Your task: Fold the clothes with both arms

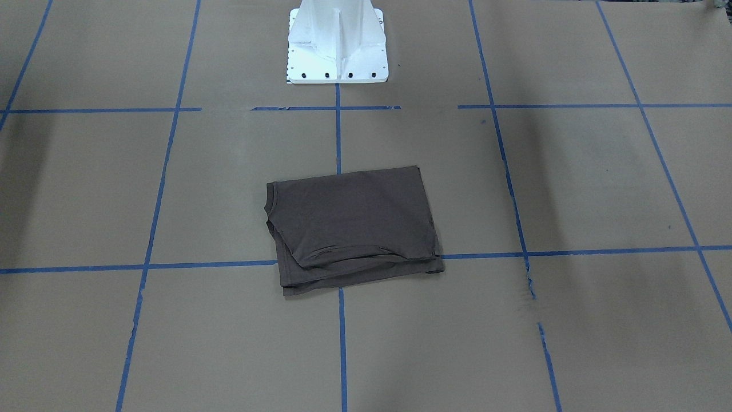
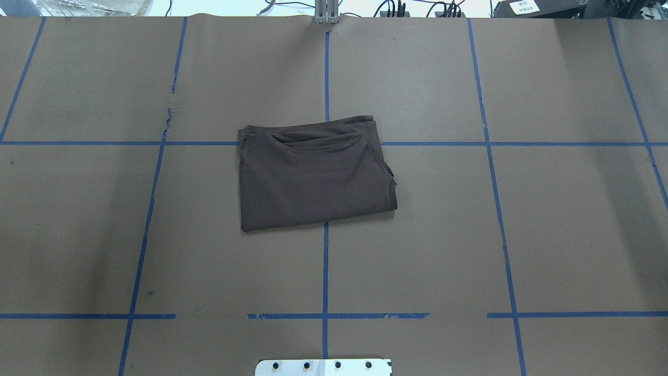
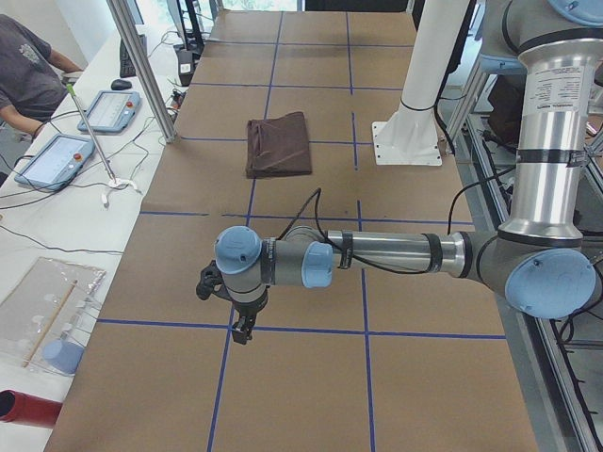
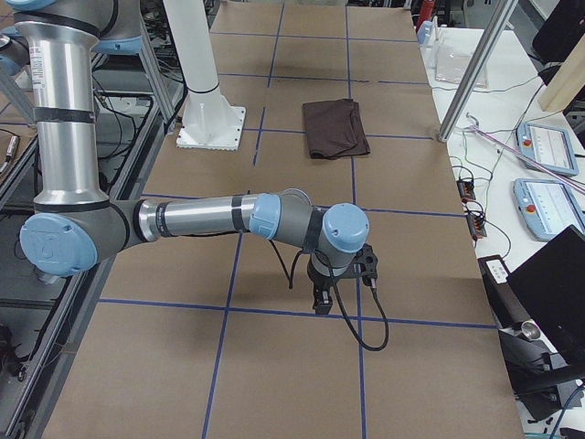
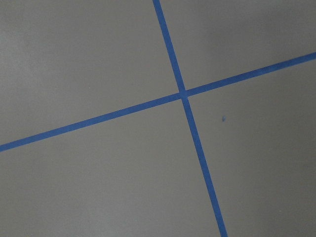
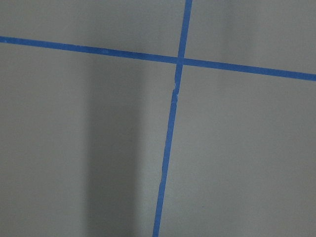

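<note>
- The T-shirt (image 2: 313, 175) is lying mid-frame in the overhead view as a compact, stacked rectangle. Folding is looking finished, with at most a tidy-up remaining.
- The left gripper (image 3: 243, 325) and right gripper (image 4: 322, 297) are hanging over bare table (image 3: 301, 395), low in their side views and well apart from the shirt. Nothing is showing in either, and I cannot tell how far they are open.
- A clear tray (image 3: 42, 315), lower left on the side bench (image 3: 57, 226), is holding a thin stick (image 3: 49, 323).
</note>
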